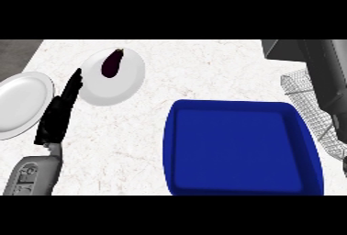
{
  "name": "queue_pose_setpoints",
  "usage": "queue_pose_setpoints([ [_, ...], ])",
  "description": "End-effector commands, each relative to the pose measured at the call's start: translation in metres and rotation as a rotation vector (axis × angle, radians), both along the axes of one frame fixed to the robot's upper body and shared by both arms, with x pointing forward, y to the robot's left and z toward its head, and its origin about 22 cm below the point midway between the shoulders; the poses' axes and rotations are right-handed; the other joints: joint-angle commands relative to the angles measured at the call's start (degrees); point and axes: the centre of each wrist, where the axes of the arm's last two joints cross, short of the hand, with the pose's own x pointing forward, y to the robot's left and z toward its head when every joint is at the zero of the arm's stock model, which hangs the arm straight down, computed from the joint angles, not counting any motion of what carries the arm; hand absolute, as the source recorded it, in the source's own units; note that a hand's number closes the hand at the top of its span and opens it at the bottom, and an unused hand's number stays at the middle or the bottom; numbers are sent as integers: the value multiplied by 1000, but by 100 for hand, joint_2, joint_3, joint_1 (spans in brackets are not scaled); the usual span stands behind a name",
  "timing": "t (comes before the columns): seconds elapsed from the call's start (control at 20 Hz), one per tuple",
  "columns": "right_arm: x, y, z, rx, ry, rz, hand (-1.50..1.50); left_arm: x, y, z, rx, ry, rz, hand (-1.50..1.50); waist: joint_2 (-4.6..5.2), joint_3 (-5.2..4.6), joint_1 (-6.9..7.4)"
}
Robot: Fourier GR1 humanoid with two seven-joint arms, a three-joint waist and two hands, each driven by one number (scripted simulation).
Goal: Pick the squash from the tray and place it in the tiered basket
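Blue tray (237, 151) bare, no squash visible, handling and hold point unjudgeable; left hand (61, 112) straight-fingered, holding nothing, beside aubergine (112, 63) plate (129, 87); right hand unseen.

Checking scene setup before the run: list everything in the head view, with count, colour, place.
tray: 1, blue, lower right of centre on the counter, nothing visible in it
plates: 2, white; one upper left of centre, one at the left edge, partly cut off
eggplant: 1, dark purple, lying on the upper-left plate
wire basket: 1, grey mesh, right edge, partly out of view
counter: 1, white marbled, under everything
squash: none visible
left hand: 1, black on a grey forearm, fingers straight, at the left between the two plates
right hand: not in view
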Motion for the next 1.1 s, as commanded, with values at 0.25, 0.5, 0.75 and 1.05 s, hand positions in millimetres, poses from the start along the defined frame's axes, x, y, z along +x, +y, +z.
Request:
queue_pose_setpoints([
  [0.25, 10, -36, 0, 84, 8, -140, 150, -1, 15, 7, -1, -6, 39, 0, -31, 17, -144],
  [0.5, 11, -56, -11, -29, 175, -281, 150, -3, 14, -8, -3, 15, 31, 0, -46, 7, -253],
  [0.75, 7, -85, -18, -72, 297, -389, 150, -8, 9, 0, -5, 17, 41, 0, -84, 15, -260],
  [1.05, 3, -100, -35, -50, 330, -351, 150, -11, 23, -2, -4, 6, 68, 0, -120, 18, -358],
])
